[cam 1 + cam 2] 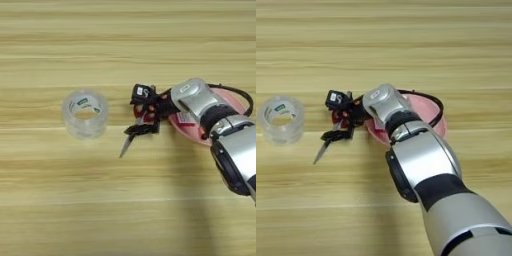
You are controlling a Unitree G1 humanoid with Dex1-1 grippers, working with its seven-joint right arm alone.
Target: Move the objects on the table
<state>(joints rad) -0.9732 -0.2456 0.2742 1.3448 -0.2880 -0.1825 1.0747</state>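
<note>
My right gripper reaches left from the silver forearm. Its two black fingers sit above and below the red handles of the scissors, wide open. The scissors' silver blades point down and left, with the tip at or near the table. A clear tape roll stands on the wood well to the gripper's left, apart from it. The pink oval plate lies just right of the gripper, largely hidden under my wrist. A small pink-white card shows on the plate beside the wrist.
A black cable loops from the wrist over the plate's far rim. Bare wood planks stretch above, below and to the left of the tape roll.
</note>
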